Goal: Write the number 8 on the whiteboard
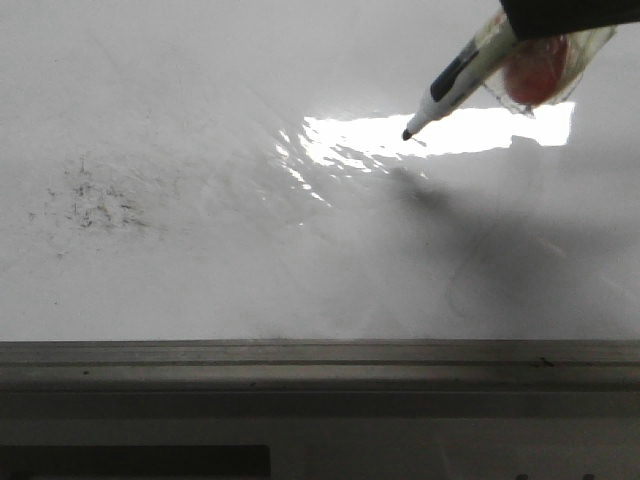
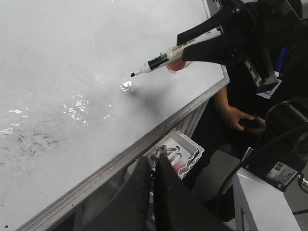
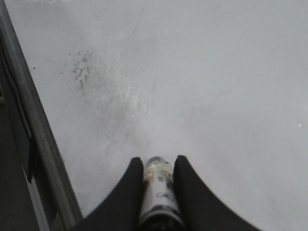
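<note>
The robot's right gripper (image 3: 156,192), its black fingers clamped around a white-barrelled marker with a black tip (image 1: 455,85), holds the pen slanted over the large glossy white whiteboard (image 1: 200,250), the tip hanging just above the board's bright rectangular light reflection (image 1: 440,130) in the front view. No stroke of the number 8 shows on the board; the only marks are faint black specks (image 1: 95,205) well off to the left. The left gripper (image 2: 155,192) sits low beside the grey metal ledge (image 1: 320,360), fingers drawn close together with nothing held between them. The risks from here seem plain: too shallow a descent would leave gaps in the line, too firm a press on the tilted tip could twist the barrel between the fingers, and glare makes it hard to tell when the tip touches.
</note>
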You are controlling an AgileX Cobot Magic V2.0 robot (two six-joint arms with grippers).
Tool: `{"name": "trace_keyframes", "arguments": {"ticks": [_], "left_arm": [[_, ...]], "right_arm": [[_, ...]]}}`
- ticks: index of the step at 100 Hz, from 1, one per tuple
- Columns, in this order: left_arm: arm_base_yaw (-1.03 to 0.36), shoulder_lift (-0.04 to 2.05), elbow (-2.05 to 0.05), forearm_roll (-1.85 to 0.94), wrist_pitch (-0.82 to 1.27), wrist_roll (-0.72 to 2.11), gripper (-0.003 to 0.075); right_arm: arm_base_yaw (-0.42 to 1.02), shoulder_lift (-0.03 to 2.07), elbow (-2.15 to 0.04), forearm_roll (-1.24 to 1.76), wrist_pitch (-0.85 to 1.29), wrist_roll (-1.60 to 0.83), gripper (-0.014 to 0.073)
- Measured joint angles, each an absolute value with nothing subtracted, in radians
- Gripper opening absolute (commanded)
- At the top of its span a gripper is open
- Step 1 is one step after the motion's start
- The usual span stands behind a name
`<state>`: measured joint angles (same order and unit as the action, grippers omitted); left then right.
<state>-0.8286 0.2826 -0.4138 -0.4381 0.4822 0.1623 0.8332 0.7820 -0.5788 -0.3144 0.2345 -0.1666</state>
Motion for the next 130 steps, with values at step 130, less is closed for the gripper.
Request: {"name": "trace_keyframes", "arguments": {"ticks": [130], "left_arm": [[-0.829,0.283,-0.414,-0.484,0.479,0.162,-0.0020]], "right_arm": [[0.794,0.863,-0.581,-0.292,0.204,-0.164,-0.0043]]}}
